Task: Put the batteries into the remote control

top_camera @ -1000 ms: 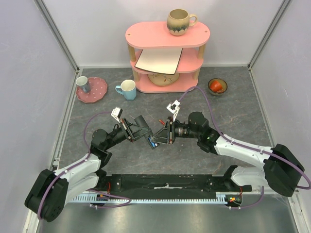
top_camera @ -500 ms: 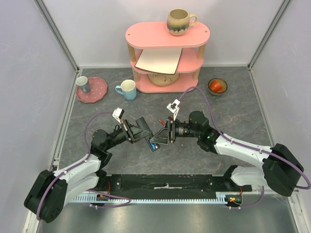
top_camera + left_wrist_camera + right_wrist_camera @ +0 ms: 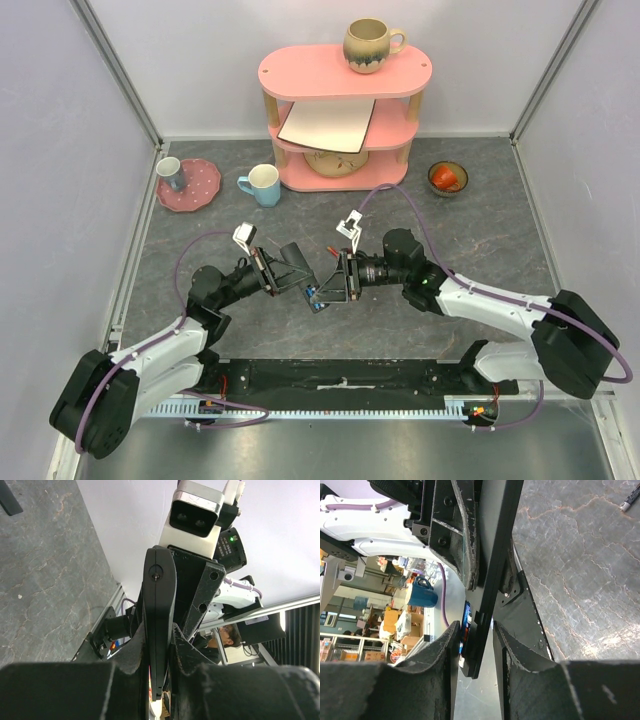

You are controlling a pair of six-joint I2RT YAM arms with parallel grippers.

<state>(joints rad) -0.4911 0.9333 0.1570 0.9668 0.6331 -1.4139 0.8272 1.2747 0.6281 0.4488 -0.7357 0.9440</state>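
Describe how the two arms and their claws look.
The left arm and right arm have white shells with bulky black joints. A purple cable loops along each. The left claw and right claw are black, two-fingered, each carrying a white camera block.

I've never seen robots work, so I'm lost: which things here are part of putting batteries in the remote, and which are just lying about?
In the job: remote control, gripped by the left claw; blue battery against it; right claw straddling its end.
Just lying about: pink shelf, brown mug on top, white mug, pink plate, small bowl.
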